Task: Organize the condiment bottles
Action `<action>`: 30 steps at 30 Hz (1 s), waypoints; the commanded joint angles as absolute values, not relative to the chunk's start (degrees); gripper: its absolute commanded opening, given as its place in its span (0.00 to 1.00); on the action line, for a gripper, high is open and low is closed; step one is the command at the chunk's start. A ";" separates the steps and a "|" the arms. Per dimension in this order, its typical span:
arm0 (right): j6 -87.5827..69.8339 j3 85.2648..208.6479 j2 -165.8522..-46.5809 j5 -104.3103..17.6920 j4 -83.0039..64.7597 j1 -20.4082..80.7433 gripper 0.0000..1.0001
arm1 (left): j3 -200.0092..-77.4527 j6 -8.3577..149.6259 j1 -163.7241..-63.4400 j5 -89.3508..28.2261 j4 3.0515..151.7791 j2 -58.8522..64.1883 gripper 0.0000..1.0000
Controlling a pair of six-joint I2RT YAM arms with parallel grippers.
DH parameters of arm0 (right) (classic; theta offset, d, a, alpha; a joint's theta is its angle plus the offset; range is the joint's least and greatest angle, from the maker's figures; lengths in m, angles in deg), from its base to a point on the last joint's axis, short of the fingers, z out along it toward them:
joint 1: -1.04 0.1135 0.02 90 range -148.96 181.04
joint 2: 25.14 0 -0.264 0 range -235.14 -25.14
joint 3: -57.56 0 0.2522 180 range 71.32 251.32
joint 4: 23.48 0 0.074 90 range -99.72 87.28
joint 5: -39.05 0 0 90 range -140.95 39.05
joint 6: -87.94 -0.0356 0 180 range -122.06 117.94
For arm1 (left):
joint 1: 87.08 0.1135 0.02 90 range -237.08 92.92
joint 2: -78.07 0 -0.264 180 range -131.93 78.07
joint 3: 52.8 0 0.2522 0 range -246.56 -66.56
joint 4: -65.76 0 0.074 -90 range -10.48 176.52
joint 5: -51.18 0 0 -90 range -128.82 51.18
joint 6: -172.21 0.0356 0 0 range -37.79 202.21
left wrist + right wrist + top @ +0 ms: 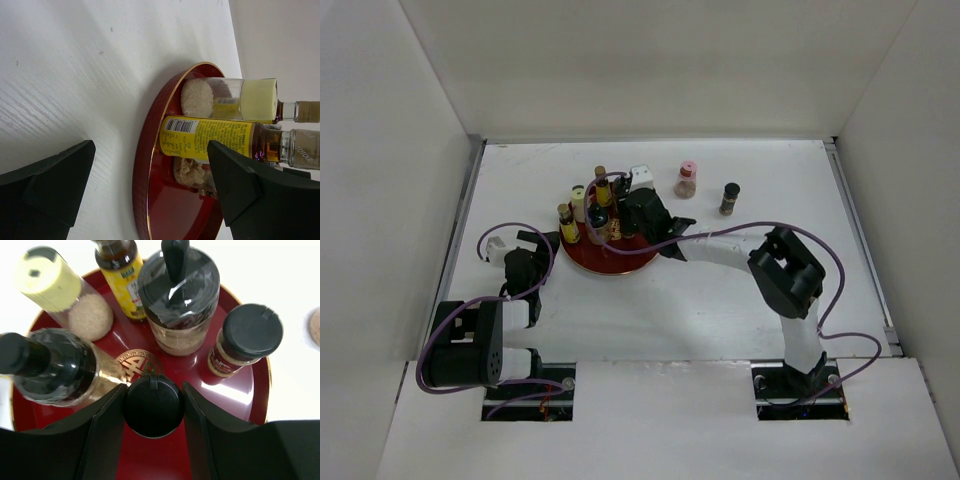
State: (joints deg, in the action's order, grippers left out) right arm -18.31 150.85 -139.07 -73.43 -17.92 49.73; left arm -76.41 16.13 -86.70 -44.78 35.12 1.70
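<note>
Right fingers (153, 389) clamped on the small black-capped bottle (152, 410), one finger on each side of the cap. I hold it upright over the near part of the red tray (235, 395). Can't tell if its base sits on the tray or hangs just above.

Other bottles on the tray, seen from my right wrist:
- cream-capped bottle (47, 277), white grains inside, far left
- yellow-label bottle (122, 275), just right of it
- clear jar (177, 300) with a black lid, far middle
- red-label bottle (245, 340) with a black cap, right side
- dark bottle (47, 367), left side, close to my left-hand finger

The gold emblem (136, 365) at the tray centre shows between them.

Off the tray, top view: the pink-capped bottle (686, 181) and the brown bottle (729, 198) with a black cap stand upright on the table (720, 310). Both are right of the tray, near each other but not touching.

Left fingers (150, 147) spread apart, holding nothing, low at the tray's left edge. From that wrist the tray rim runs through the gap between them, and the cream-capped and yellow-label bottles are just beyond it. Can't tell if either finger touches the rim.
</note>
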 commanded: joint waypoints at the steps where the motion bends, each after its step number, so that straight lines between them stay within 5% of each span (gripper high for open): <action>1: -18.49 153.24 -140.45 -73.19 -21.41 49.16 0.39 | -77.64 16.30 -86.16 -44.27 32.67 1.78 1.00; 5: -18.40 152.71 -140.97 -73.54 -21.76 49.07 0.43 | -77.90 16.21 -86.25 -44.27 32.67 1.08 1.00; 10: -18.85 152.10 -138.70 -73.19 -22.11 49.16 0.68 | -77.81 16.21 -86.33 -44.27 32.67 1.35 1.00; 18: -18.15 148.85 -129.13 -72.40 -22.64 49.51 0.76 | -77.81 16.30 -86.33 -44.27 32.67 1.43 1.00; 23: -17.00 144.10 -121.83 -71.52 -22.37 48.37 0.65 | -77.90 16.30 -86.33 -44.27 32.67 1.34 1.00; 27: -17.00 139.45 -116.47 -73.27 -20.71 41.97 0.28 | -77.81 16.30 -86.42 -44.27 32.67 1.52 1.00; 30: -17.96 137.24 -114.09 -76.78 -17.73 35.56 0.29 | -77.72 16.38 -86.33 -44.27 32.67 1.78 1.00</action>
State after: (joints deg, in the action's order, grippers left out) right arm -17.31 139.29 -116.01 -72.58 -19.59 41.27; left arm -76.41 16.13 -86.61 -44.56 34.79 1.45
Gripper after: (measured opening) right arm 0.287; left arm 0.997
